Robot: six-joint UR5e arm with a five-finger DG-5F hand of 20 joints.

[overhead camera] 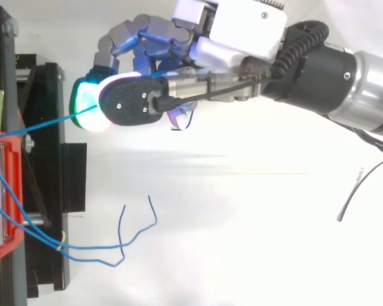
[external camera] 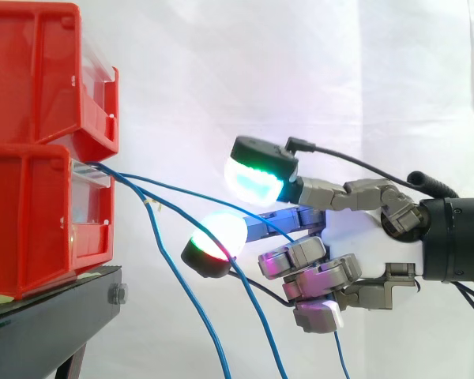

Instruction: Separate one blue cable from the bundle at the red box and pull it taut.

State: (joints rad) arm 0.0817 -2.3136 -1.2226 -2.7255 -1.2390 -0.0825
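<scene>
Bins sit at far L, cut by the picture's edge: upper red bin (external camera: 31, 79) stacked on lower red bin (external camera: 31, 229), both at the front edge of the black stand (external camera: 39, 316), whose legs run off the bottom. Bin insides are hidden, so can't make out where the wires start; they come out at the lower bin's front lip. Any print on the clear front strips is too small to tell.

The bundle (overhead camera: 96, 245) sags off that lip past the stand's edge. In the side view its ends are cut off at the bottom; from above, the loose ends curl just off the stand's corner. A small pale tie (external camera: 148, 204) sits on it near the stand.

One blue cable (overhead camera: 41, 125) leaves the lip apart from the rest & runs nearly straight to the hand (external camera: 363, 229), passing btw the green-glowing pad (external camera: 257, 180) above & the red-glowing pad (external camera: 220, 233) below. Both those fingers stretch toward the bins. The other fingers are curled in, gripping the cable; the exact pinch spot is hidden behind them. A short blue tail hangs under the hand.

The arm (overhead camera: 345, 76) lies level & is cut off at the R edge.
</scene>
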